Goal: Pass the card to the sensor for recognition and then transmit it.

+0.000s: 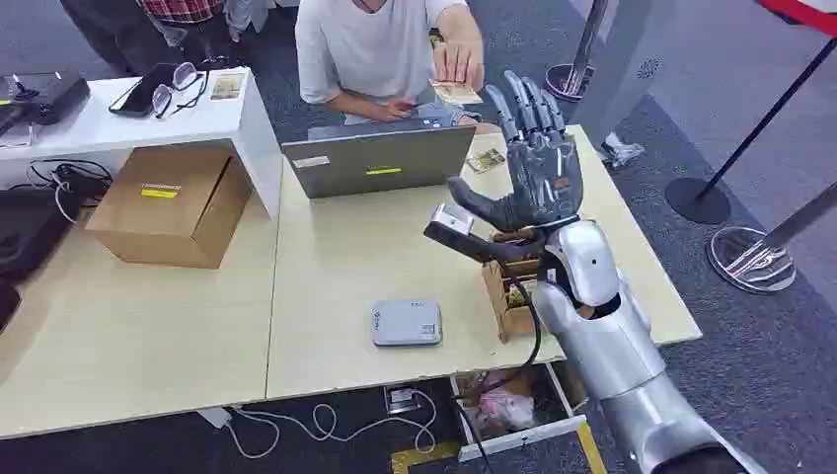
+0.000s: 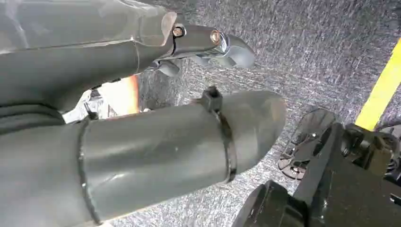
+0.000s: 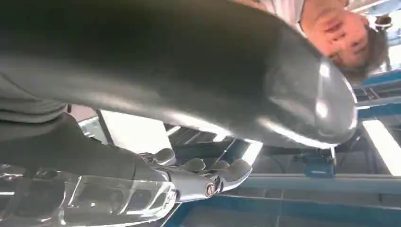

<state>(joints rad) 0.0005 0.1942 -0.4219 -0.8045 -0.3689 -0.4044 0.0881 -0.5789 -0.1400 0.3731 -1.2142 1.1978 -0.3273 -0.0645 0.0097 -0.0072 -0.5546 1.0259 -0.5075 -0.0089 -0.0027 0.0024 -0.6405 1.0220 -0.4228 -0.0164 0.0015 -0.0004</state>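
Card [image 1: 456, 92] in person's hand [image 1: 460, 54], beyond splayed fingers [image 1: 526, 104]

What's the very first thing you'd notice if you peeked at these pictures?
The big silver robot hand raised over the right side of the table, fingers spread wide and holding nothing. Just beyond it, a person's hand holds a card above the open laptop. Closer to the robot, a small grey sensor box lies flat near the table's front edge.
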